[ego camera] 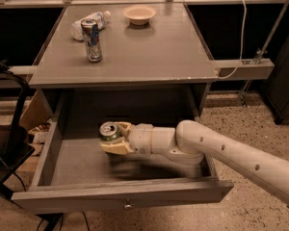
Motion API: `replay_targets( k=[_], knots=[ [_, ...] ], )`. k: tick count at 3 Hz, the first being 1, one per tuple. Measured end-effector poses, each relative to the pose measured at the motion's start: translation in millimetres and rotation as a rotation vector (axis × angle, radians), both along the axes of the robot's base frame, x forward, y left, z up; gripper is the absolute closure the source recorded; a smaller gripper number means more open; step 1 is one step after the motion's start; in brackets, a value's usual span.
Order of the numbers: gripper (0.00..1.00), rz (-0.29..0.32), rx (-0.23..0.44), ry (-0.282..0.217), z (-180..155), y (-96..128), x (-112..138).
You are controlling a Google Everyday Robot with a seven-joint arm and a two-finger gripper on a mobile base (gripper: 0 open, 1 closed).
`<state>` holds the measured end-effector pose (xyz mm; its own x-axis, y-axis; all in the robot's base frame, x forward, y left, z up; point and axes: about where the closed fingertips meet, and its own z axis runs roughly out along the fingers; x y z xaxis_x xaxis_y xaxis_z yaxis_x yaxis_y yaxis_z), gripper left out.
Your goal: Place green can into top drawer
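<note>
The top drawer is pulled wide open below the grey table, its front panel with a small round knob facing me. My gripper reaches in from the right over the drawer's middle and is opening around the green can. The can stands upright between the fingers, its silver top showing, its lower body hidden by the fingers. It sits low inside the drawer, close to the floor; I cannot tell whether it touches it.
On the table top stand a slim silver-blue-red can, a lying plastic bottle and a tan bowl. A black chair is at the left. A cable and rail run at the right.
</note>
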<state>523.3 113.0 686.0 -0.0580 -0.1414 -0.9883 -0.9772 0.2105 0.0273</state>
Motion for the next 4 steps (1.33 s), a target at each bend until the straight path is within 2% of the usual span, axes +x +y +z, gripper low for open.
replay_targets(
  k=[1, 2, 3, 4],
  knots=[
    [0.15, 0.000, 0.000, 0.000, 0.0, 0.0, 0.0],
    [0.00, 0.000, 0.000, 0.000, 0.0, 0.1, 0.0],
    [0.00, 0.000, 0.000, 0.000, 0.0, 0.1, 0.0],
    [0.00, 0.043, -0.011, -0.122, 76.8, -14.0, -20.4]
  ],
)
